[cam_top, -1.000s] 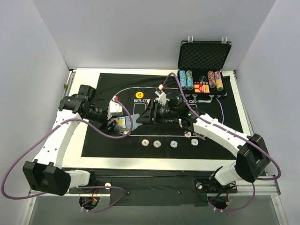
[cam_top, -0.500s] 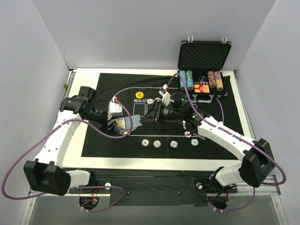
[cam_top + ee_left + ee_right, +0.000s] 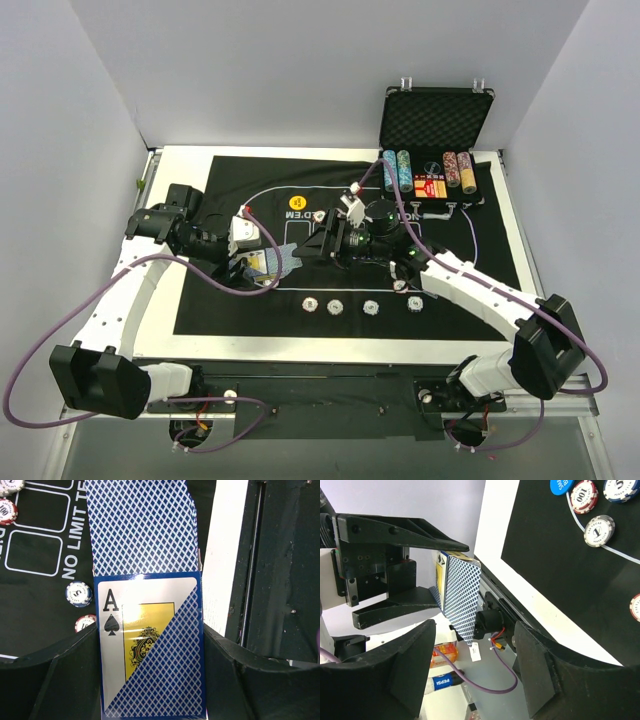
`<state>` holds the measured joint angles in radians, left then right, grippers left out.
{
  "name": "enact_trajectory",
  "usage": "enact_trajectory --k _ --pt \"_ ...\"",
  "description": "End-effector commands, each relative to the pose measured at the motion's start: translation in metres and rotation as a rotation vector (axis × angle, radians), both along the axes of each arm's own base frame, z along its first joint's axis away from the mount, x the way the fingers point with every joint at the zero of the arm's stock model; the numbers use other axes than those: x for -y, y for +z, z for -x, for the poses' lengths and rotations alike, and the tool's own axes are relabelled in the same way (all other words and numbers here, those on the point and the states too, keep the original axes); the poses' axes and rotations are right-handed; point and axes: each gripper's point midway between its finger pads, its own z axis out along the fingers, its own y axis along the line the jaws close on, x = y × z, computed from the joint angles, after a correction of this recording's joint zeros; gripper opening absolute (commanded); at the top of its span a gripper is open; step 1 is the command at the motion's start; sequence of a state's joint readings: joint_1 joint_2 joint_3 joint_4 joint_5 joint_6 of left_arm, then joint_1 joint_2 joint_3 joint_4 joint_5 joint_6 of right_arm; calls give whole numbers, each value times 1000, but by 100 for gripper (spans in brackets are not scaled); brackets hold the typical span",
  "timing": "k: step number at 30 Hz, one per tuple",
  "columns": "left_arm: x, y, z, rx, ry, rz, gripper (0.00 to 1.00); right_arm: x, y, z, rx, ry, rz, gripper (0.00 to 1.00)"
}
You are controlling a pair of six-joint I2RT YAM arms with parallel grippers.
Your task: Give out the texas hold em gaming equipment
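Along mat's (image 3: 195, 315) 6 o'clock edge: four poker chips (image 3: 336, 306) laid
Left gripper (image 3: 150, 645): clamps card pack (image 3: 165, 685)
Right gripper (image 3: 475, 625): jaws apart, empty — dealing not yet done

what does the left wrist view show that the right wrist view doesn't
Only left wrist: the ace of spades face on the card pack and the NO LIMIT lettering on the black mat. Only right wrist: the left end effector seen from outside, shut on that pack, plus a blue button disc. Both: the pack's blue lattice backs, striped chips and the mat.
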<state>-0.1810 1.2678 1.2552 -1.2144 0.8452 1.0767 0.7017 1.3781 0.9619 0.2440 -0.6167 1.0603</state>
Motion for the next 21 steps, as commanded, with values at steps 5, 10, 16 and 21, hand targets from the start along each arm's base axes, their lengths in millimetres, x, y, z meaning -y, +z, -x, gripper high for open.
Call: enact_trajectory --k 5,10,16,21 --pt "8 20 -1 69 -18 71 12 -20 19 -1 50 30 -60 59" --pt "8 21 -1 68 -17 72 12 -37 14 1 39 53 -50 48" --pt "6 20 1 69 -17 65 12 -29 14 2 48 44 -46 34" --pt "8 21 0 63 -13 77 12 -18 10 0 44 20 -37 31"
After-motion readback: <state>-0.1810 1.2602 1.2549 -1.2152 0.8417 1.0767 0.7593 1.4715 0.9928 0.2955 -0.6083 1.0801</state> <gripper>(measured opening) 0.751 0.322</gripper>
